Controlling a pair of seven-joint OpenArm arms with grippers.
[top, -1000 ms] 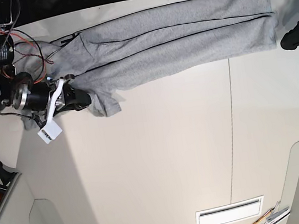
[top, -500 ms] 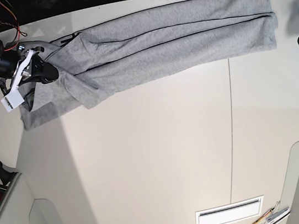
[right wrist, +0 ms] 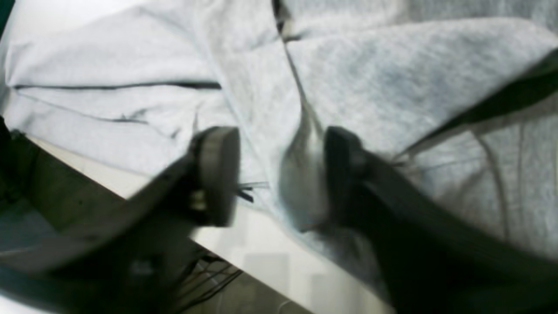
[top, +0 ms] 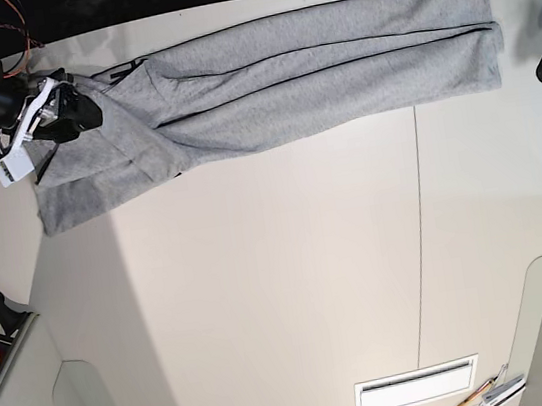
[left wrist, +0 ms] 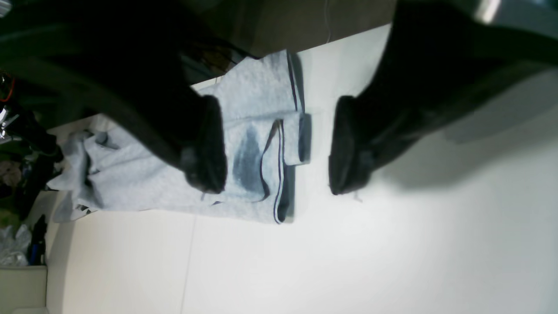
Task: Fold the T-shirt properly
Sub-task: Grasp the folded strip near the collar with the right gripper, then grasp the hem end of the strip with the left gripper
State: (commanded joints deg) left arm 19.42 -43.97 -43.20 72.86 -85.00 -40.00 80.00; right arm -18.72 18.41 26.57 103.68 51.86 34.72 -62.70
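My one right gripper of two, black with two blunt fingers [right wrist: 220, 174], is spread over the bunched end of the one light heather-grey cotton T-shirt [top: 335, 83], a fold of it showing between the two; whether they touch it I cannot tell. The shirt lies in long lengthwise folds along the far side of the pale table [top: 282, 282], and just beyond its other end my black left gripper [left wrist: 279, 148] holds its two fingers wide apart.
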